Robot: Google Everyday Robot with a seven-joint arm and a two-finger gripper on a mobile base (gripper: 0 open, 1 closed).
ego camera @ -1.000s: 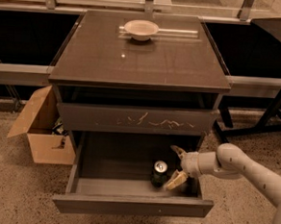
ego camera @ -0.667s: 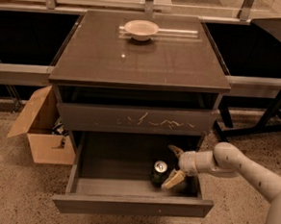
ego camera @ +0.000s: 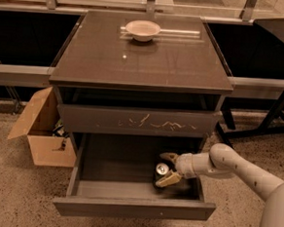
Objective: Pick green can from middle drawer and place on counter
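Note:
The green can (ego camera: 161, 171) stands upright in the right part of the open middle drawer (ego camera: 126, 202), its silver top showing. My gripper (ego camera: 168, 168) reaches in from the right on a white arm and is open. One tan finger (ego camera: 167, 157) lies behind the can and the other (ego camera: 168, 179) in front of it, so the can sits between them. The counter (ego camera: 140, 61) is the glossy dark slab on top of the cabinet.
A white bowl (ego camera: 143, 29) sits at the back of the counter. A shut drawer front with pale scratches (ego camera: 136, 121) is above the open drawer. An open cardboard box (ego camera: 43, 133) stands on the floor at the left. A dark stand leg (ego camera: 273, 120) is at the right.
The gripper has moved a little to the left, further around the can. The can and the drawer have not moved.

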